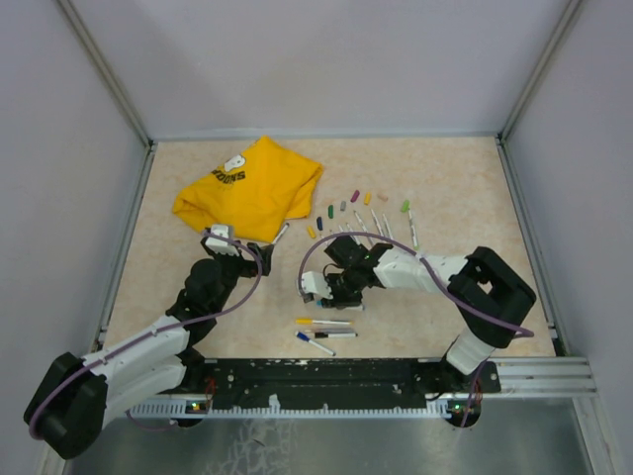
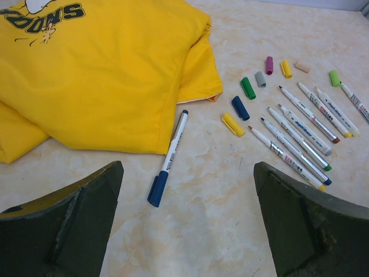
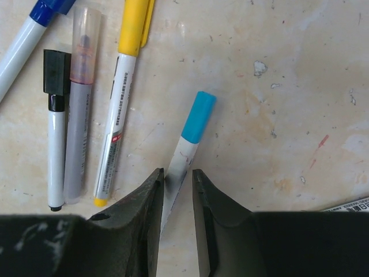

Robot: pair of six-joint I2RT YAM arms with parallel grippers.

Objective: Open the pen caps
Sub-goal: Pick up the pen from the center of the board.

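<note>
Near the middle of the table [image 1: 465, 198] | right gripper [image 3: 177, 173] is closed on the white barrel of a pen [image 3: 182, 160] | pen's long axis is pointed to 1 o'clock from the gripper, its light-blue cap [image 3: 198, 116] left exposed | left gripper [image 2: 187, 168] is held open, well apart at 10 o'clock, near a blue-capped pen [image 2: 171, 147] | cap pull is judged the left arm's.

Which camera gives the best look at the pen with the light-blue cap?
The right wrist view: the pen with the light-blue cap lies large in the middle, cap on, its barrel between the fingers of the right hand. From overhead I can only partly make it out under that arm. The left wrist view does not show it.
</note>
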